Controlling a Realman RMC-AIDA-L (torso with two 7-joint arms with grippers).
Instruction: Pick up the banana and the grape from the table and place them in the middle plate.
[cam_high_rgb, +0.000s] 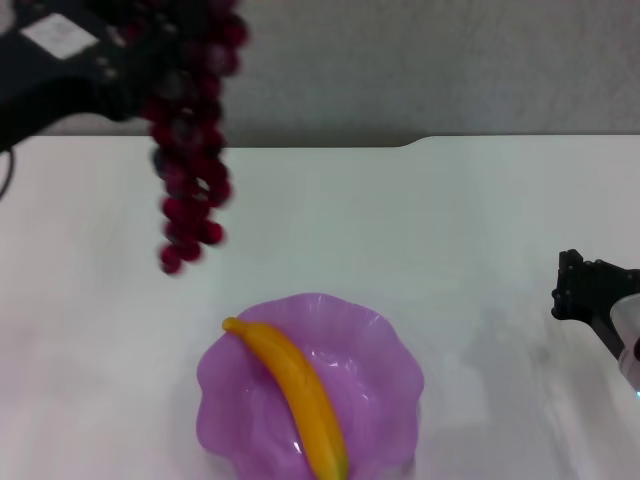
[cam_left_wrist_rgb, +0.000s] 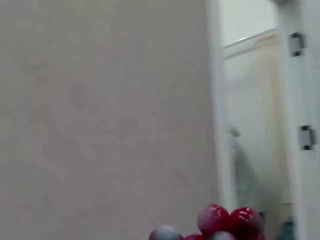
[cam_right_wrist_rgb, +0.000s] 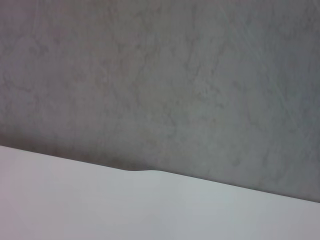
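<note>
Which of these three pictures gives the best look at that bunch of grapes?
The head view: the grape bunch hangs there nearly whole from the left gripper, above the table and left of the purple plate. The left wrist view catches only a few grapes at its edge. The right wrist view shows none.

The left gripper (cam_high_rgb: 150, 75) holds the grape (cam_high_rgb: 190, 150) high above the counter (cam_high_rgb: 450, 230), the bunch hanging free. The banana (cam_high_rgb: 295, 395) lies across the middle plate (cam_high_rgb: 375, 375). The right gripper (cam_high_rgb: 585, 290) sits low at the right edge.
</note>
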